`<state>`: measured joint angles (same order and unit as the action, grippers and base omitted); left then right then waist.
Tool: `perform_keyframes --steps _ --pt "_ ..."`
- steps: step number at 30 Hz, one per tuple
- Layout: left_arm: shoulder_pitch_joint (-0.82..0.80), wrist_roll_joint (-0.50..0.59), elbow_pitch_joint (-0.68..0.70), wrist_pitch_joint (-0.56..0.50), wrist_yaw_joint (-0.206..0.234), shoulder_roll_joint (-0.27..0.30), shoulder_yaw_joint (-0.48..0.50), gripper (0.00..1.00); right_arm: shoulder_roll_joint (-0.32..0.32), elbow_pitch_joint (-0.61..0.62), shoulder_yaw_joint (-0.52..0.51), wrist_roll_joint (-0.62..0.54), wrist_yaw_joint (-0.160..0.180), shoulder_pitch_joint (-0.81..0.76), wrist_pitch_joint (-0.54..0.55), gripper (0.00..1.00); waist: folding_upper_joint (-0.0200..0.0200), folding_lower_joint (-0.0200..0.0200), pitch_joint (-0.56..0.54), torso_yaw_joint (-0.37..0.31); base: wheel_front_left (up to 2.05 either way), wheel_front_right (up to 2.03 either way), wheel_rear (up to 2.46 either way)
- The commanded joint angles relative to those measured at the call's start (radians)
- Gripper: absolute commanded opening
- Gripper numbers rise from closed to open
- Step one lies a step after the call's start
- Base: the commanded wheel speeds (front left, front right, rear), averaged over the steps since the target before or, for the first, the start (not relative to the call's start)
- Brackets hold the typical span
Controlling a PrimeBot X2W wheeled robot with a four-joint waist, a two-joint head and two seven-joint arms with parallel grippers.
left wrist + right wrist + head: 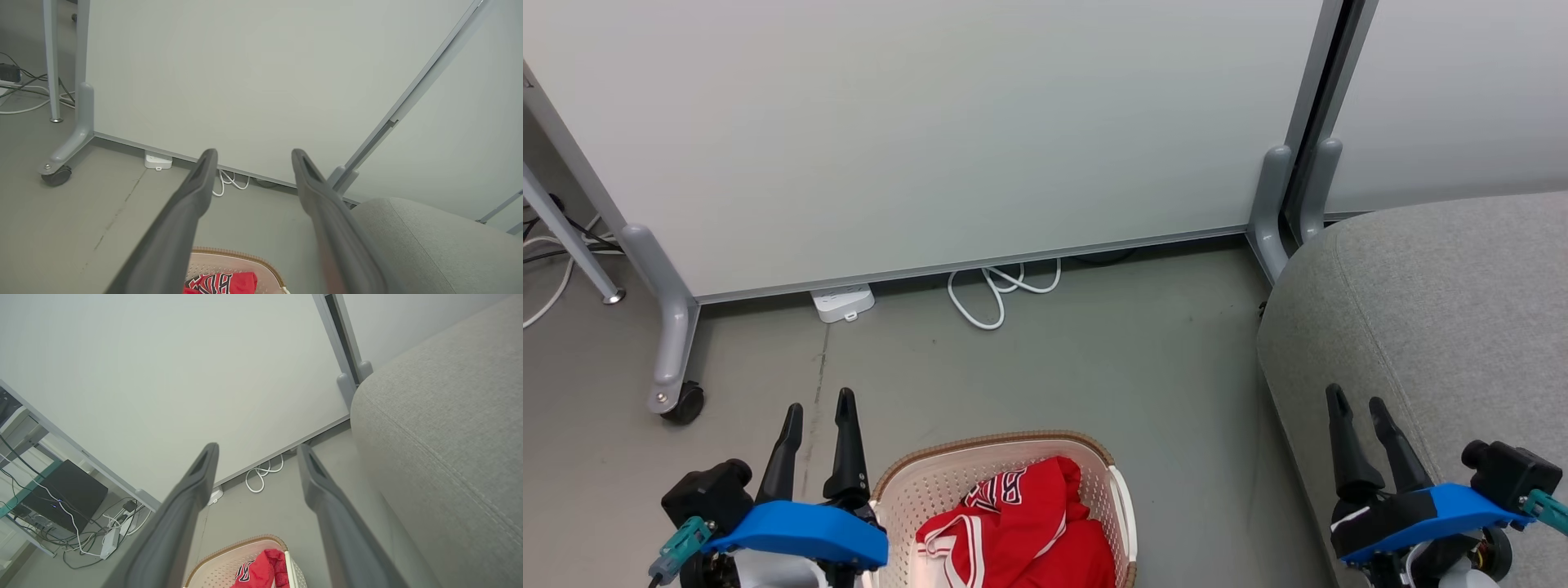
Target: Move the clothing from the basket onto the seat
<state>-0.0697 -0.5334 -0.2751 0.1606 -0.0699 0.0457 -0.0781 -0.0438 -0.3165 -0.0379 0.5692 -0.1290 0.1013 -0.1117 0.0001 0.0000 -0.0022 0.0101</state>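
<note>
The clothing (pixel 1021 523) lies heaped in the basket (pixel 907 488), which stands on the floor (pixel 1094 359) at the bottom middle of the head view, between the two arms. The left tool (pixel 820 402) is the nearer: its inner finger stands just beside the basket's left rim. The right tool (pixel 1356 398) hangs over the edge of the seat (pixel 1445 302), with a strip of bare floor between it and the basket. Both tools stand wide and hold nothing, fingers pointing forward at the wall panel.

The heap sits lower than the fingertips and back toward the robot, so in each wrist view it shows low between the fingers. A reach would likely have to tip down and draw in rather than push ahead. The seat lies to the robot's right of the basket, so the carry would go that way.

The bottom edge of the head view cuts off the near part of the basket and the clothing. How far the heap runs, its long axis and how many garments it holds cannot be told. The lettering on the top fold is partly creased under. The seat runs out of the head view on the right.
</note>
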Motion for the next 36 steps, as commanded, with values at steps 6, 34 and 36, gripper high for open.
perform_keyframes --steps 6,34,36 --pt "-0.021 0.057 0.006 0.022 0.004 0.006 -0.015 1.0 -0.008 -0.001 0.004 -0.084 -0.002 0.028 -0.018 1.0 -0.0001 0.0 0.0 0.002 0.0 0.0 0.0" --pt "-0.017 0.202 -0.02 0.082 0.022 0.006 -0.044 1.0 -0.009 -0.015 0.008 -0.31 -0.003 0.035 -0.061 1.0 -0.0001 0.0 0.001 -0.001 0.0 0.0 0.0" --pt "-0.018 0.21 -0.023 0.084 0.023 0.006 -0.047 1.0 -0.009 -0.017 0.008 -0.324 -0.003 0.036 -0.066 1.0 -0.0001 0.0 0.001 -0.001 0.0 0.0 0.0"
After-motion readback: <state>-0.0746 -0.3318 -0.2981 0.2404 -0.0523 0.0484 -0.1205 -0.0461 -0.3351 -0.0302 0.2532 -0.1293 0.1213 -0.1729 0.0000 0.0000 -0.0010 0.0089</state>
